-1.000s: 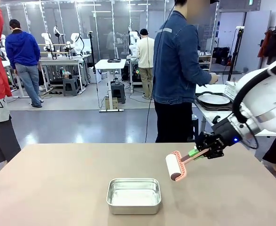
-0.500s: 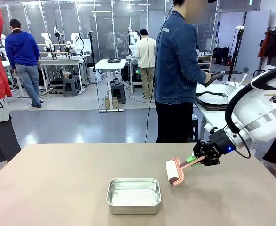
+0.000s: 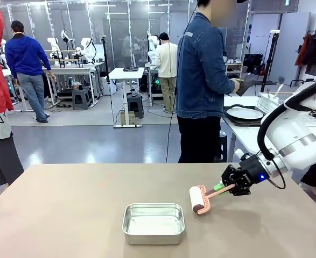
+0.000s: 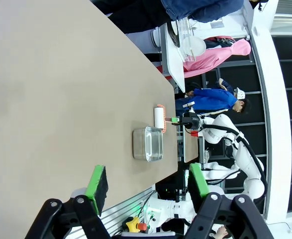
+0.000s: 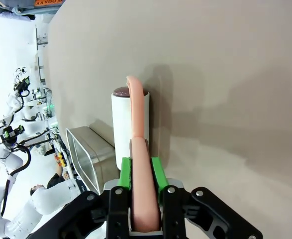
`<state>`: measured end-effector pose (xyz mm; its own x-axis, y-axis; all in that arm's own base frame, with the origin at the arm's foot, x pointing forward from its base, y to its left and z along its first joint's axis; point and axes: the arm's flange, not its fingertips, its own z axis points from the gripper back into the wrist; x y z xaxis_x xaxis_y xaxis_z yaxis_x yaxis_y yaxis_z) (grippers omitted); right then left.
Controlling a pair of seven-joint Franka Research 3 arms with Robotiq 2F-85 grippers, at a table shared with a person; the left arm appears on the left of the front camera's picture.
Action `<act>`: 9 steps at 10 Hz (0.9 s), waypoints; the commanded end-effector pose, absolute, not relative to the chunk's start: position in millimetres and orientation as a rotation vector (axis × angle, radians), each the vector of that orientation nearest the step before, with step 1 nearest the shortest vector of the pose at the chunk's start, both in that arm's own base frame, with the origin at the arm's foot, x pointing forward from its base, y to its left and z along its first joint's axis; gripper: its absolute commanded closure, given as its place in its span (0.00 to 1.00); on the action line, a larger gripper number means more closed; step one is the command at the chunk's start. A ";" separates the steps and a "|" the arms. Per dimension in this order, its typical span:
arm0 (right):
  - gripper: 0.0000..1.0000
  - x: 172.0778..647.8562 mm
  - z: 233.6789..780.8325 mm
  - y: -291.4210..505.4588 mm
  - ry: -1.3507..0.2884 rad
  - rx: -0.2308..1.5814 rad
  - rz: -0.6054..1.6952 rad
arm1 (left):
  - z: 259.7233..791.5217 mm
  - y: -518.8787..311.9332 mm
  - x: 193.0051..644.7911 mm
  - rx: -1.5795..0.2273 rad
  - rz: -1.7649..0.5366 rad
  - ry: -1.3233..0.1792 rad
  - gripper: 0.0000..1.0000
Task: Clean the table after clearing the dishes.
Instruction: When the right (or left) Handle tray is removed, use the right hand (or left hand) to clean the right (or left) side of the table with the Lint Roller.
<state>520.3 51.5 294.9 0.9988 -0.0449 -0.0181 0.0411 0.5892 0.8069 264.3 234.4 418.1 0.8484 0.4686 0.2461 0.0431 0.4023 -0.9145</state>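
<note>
Table (image 3: 66, 215) carries an empty steel pan (image 3: 153, 223) midway along its robot-side edge. Just off the pan's far right corner is the lint roller (image 3: 199, 200): its pink handle runs rightward into the right gripper (image 3: 226, 186), its white drum lies crosswise. The right wrist view shows green pads (image 5: 125, 172) clamped on that handle. The left wrist view shows the left gripper (image 4: 147, 180) spread wide, holding nothing.

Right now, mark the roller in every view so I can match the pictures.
Front: roller right of centre, just right of the pan.
Left wrist: roller small, mid-picture, just above the pan.
Right wrist: roller centre, handle in the right gripper; pan at its left.
Shared landmark: the pan.
</note>
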 end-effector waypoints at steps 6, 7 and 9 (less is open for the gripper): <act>0.79 504.4 272.4 -116.2 -0.031 0.433 -0.166 | 421.8 235.2 260.6 -1.131 0.285 -0.507 0.17; 0.79 502.1 279.1 -128.8 -0.018 0.344 -0.185 | 421.8 235.2 260.6 -1.131 0.285 -0.507 0.17; 0.79 498.5 296.2 -141.8 0.037 0.225 -0.180 | 421.8 235.2 260.6 -1.131 0.285 -0.507 0.17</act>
<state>507.5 -124.1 358.8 0.9871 -0.1598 0.0081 0.1317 0.8402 0.5260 264.3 234.5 418.2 0.8483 0.4687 0.2463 0.0432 0.4023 -0.9145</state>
